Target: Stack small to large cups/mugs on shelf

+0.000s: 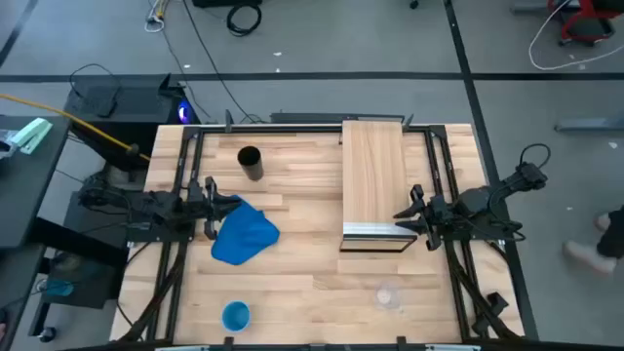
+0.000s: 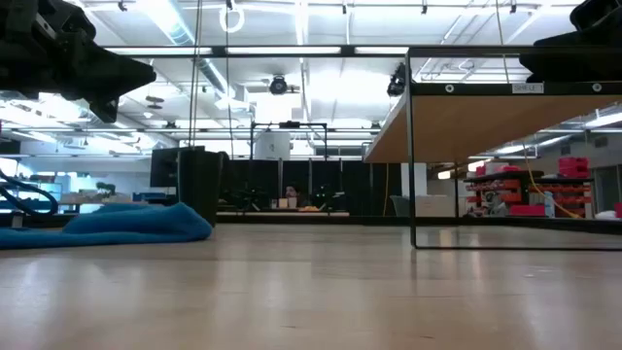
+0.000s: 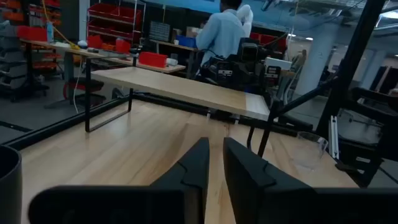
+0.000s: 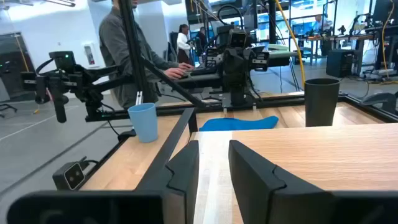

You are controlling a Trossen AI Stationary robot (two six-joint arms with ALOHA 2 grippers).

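Observation:
The black cup [image 1: 250,162] stands upright on the table's far left; it also shows in the low view [image 2: 199,185] and the right wrist view [image 4: 321,99]. The light-blue cup [image 1: 235,315] stands by the near edge, and the clear cup [image 1: 387,295] stands near right, in front of the shelf [image 1: 373,185]. My left gripper [image 1: 216,203] hovers at the table's left beside the blue cloth [image 1: 244,232], its fingers [image 3: 216,155] a narrow gap apart. My right gripper [image 1: 400,216] waits at the shelf's right side near its front end, slightly open [image 4: 213,155].
The shelf plank [image 2: 486,122] stands raised on thin black legs with free room beneath it. The blue cloth [image 2: 107,224] lies crumpled on the table between the black cup and the light-blue cup [image 4: 144,121]. People [image 4: 124,43] stand beyond the table.

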